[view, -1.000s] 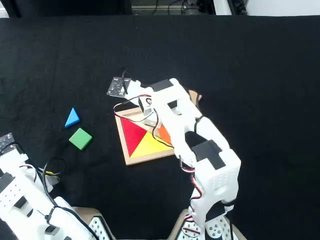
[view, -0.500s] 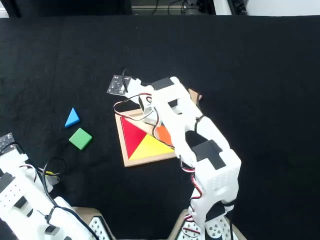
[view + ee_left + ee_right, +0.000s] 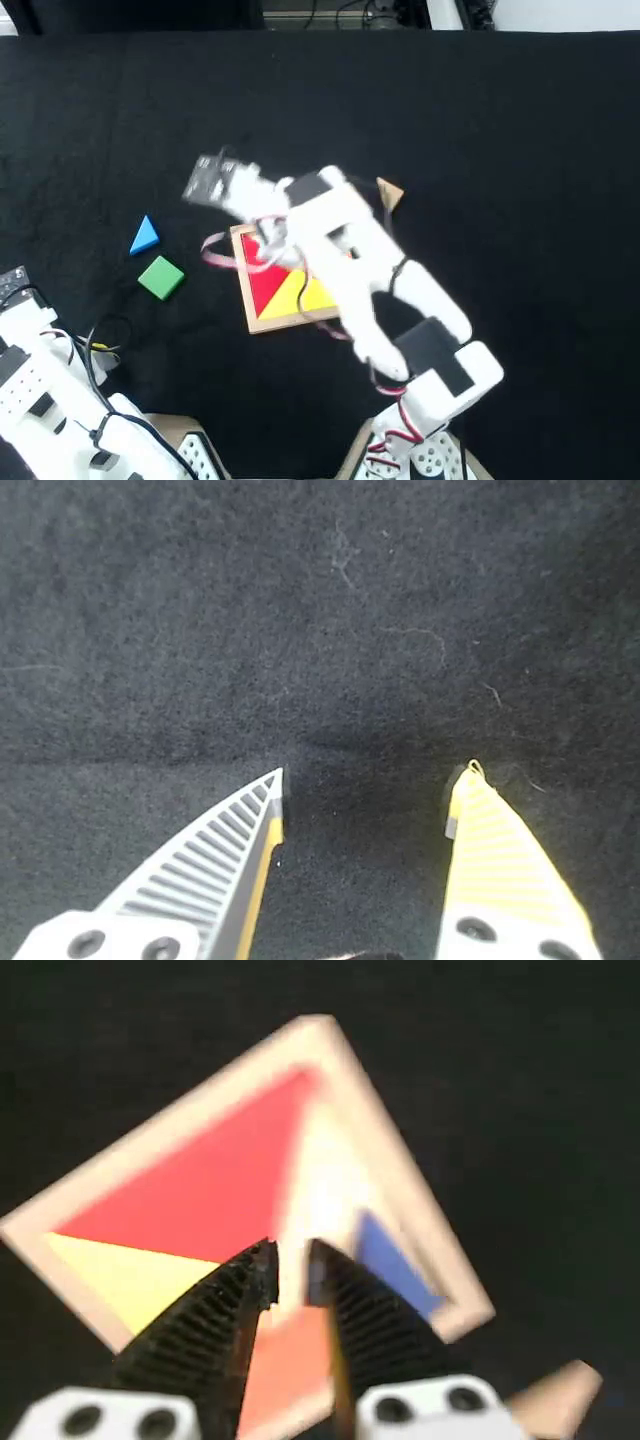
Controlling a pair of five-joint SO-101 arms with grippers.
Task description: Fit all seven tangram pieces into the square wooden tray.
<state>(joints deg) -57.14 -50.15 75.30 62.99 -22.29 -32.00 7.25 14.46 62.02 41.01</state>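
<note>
High view: the tray (image 3: pixel 285 321) lies mid-desk under the right arm (image 3: pixel 350 250), holding red (image 3: pixel 262 284) and yellow (image 3: pixel 300 297) pieces. A blue triangle (image 3: pixel 145 237) and a green square (image 3: pixel 161 277) lie apart, toward the desk's left edge.
Left wrist view: the left jaws gape wide and empty over bare desk (image 3: pixel 300 630).
Right wrist view: the right jaws, barely parted, grip nothing above the tray.

The right arm (image 3: pixel 352 262) has swung left across the tray (image 3: pixel 262 322), carrying its hand (image 3: pixel 290 1252) along.

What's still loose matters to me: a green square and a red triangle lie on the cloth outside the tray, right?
No: the high view shows that triangle is blue, not red. It lies with the green square on the cloth outside the tray.
</note>
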